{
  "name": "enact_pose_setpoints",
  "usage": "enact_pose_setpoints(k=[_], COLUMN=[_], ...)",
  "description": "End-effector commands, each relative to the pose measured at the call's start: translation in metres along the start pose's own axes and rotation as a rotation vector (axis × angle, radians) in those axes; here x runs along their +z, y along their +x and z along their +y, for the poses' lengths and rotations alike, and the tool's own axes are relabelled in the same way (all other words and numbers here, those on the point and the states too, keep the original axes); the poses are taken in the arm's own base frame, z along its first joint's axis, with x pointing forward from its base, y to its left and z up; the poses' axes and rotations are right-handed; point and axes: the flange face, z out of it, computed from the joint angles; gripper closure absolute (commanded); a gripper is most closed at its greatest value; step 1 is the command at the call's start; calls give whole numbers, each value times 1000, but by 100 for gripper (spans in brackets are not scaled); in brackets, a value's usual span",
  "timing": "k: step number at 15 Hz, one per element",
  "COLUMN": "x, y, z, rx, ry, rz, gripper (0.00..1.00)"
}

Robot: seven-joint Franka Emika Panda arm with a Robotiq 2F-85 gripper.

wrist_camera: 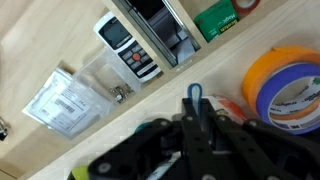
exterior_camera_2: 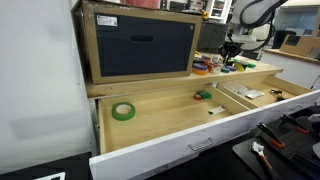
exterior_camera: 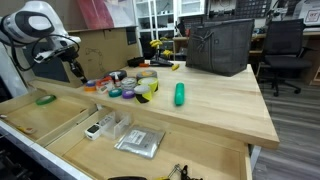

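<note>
My gripper is shut on a thin blue object; only a small blue loop sticks out beyond the black fingertips, so I cannot tell what it is. The gripper hangs over the near edge of the wooden tabletop, just above the open drawer. In both exterior views the gripper sits at the cluttered end of the bench, beside several tape rolls. An orange and blue tape roll lies close beside the fingers.
The open drawer below holds a white remote-like device and a clear bag. A green cylinder and a black bin stand on the bench. A second drawer holds a green tape roll and a green box.
</note>
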Motion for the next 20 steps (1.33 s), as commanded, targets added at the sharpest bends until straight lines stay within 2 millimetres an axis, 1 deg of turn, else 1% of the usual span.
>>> enact_pose_setpoints(k=[1, 3, 4, 6, 8, 11, 14, 16, 20], x=[14, 28, 37, 52, 60, 59, 54, 53, 56], y=[15, 12, 8, -2, -10, -15, -15, -12, -1], z=[-2, -3, -6, -14, -25, -40, -48, -48, -40], rx=[106, 159, 189, 230, 258, 266, 273, 275, 298], ry=[-27, -24, -21, -19, -10, 10, 26, 26, 19], rz=[-32, -55, -74, -104, -113, -86, -71, -67, -57], gripper=[97, 97, 97, 97, 97, 97, 97, 97, 97])
